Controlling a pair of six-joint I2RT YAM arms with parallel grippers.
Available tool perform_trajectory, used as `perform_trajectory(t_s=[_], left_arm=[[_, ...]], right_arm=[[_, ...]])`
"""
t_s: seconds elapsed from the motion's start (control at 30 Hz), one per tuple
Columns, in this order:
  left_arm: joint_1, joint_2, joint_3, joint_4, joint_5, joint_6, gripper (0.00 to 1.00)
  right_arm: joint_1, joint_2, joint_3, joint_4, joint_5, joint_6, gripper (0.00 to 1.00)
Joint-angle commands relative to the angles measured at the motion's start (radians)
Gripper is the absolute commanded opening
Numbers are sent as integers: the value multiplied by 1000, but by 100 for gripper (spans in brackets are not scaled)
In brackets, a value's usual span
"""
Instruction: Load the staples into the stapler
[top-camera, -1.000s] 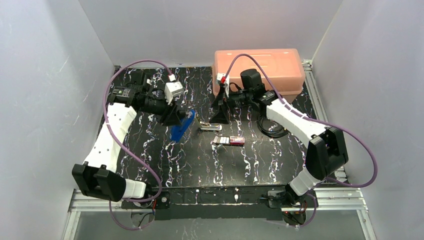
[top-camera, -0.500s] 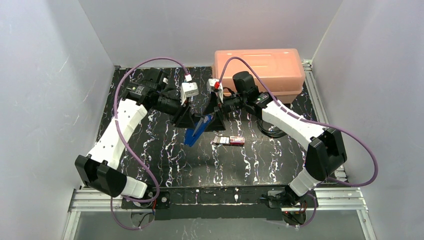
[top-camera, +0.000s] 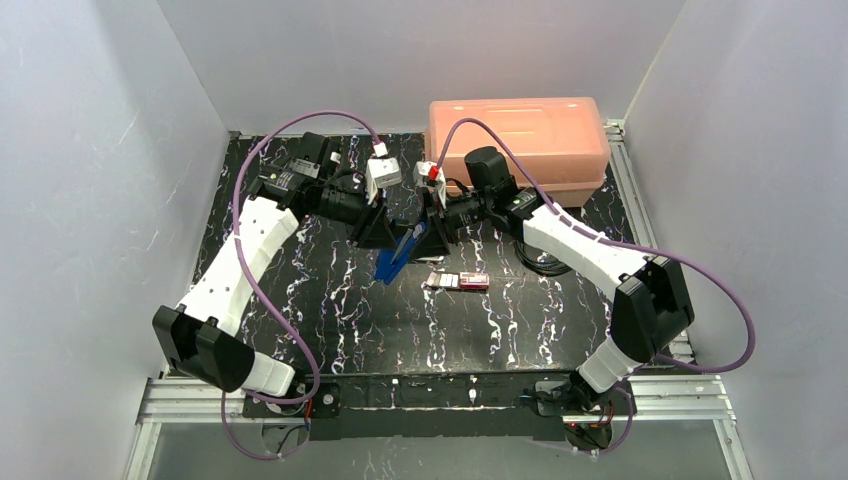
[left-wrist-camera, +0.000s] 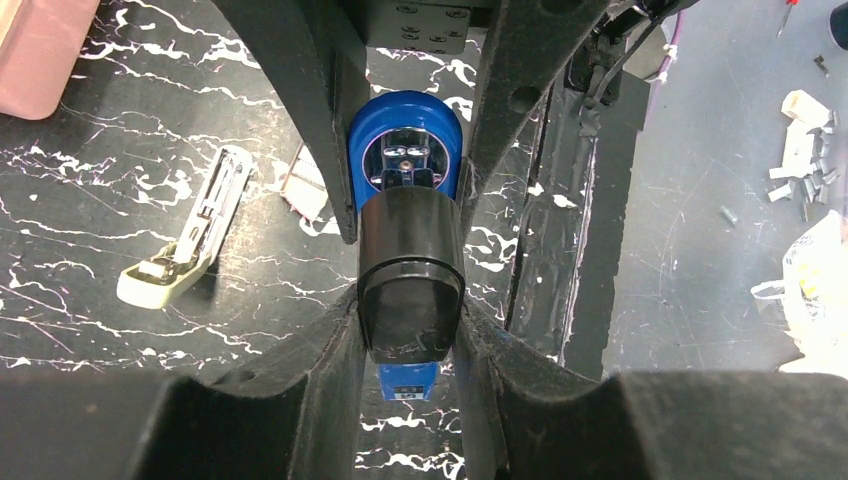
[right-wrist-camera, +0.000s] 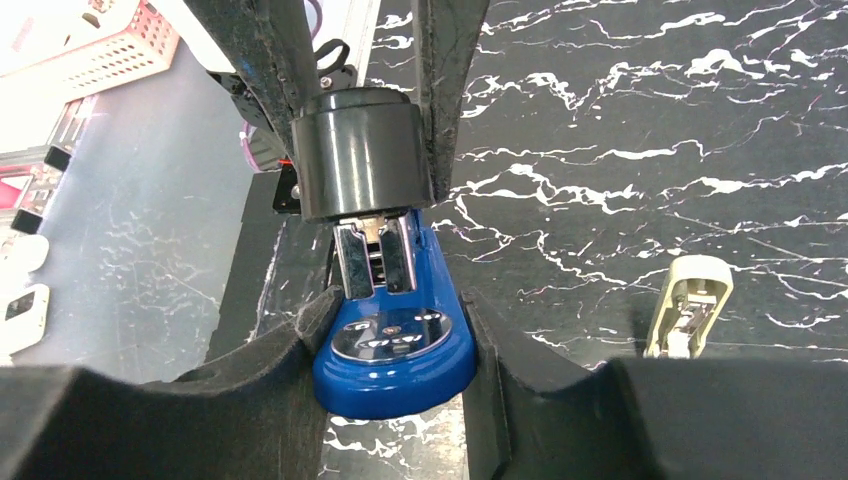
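The left gripper is clamping the black head end of the stapler, its fingers pressing in from both sides. The right gripper is closing on the same stapler from the opposite side, its fingers sitting against the rounded blue base end where the metal plate is showing. Between the two grippers the stapler is hanging tilted above the black marbled mat, not resting on it.

The staples are lying on the mat in front of the stapler and a little to its right, in a pale tray sliding out of a small red box. They are apart from the stapler and from both grippers.

A cream-coloured long piece with a metal channel is lying flat on the mat near the stapler. A coiled black cable is sitting well to the stapler's right. A pink bin is standing behind the stapler, toward the back right corner.
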Motion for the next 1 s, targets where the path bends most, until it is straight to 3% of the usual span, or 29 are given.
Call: perform_trajectory(t_s=[0.0, 0.07, 0.2, 0.4, 0.53, 0.73, 0.97], left_arm=[[-5, -11, -10, 21, 58, -20, 0], [-6, -7, -12, 24, 57, -21, 0], [-5, 6, -11, 25, 59, -20, 0], [-6, 15, -11, 25, 62, -17, 0], [-5, 15, -12, 25, 60, -15, 0], [-3, -13, -29, 63, 35, -17, 0], [76, -63, -83, 199, 77, -89, 0]], right_arm=[[5, -37, -1, 63, -15, 31, 43], [6, -36, -1, 69, -19, 38, 41], [5, -35, -9, 85, -28, 52, 54], [5, -34, -17, 89, -30, 51, 61], [5, -31, -24, 92, -22, 50, 46], [-24, -50, -51, 127, 22, 86, 1], [-167, -120, -162, 362, 33, 313, 1]])
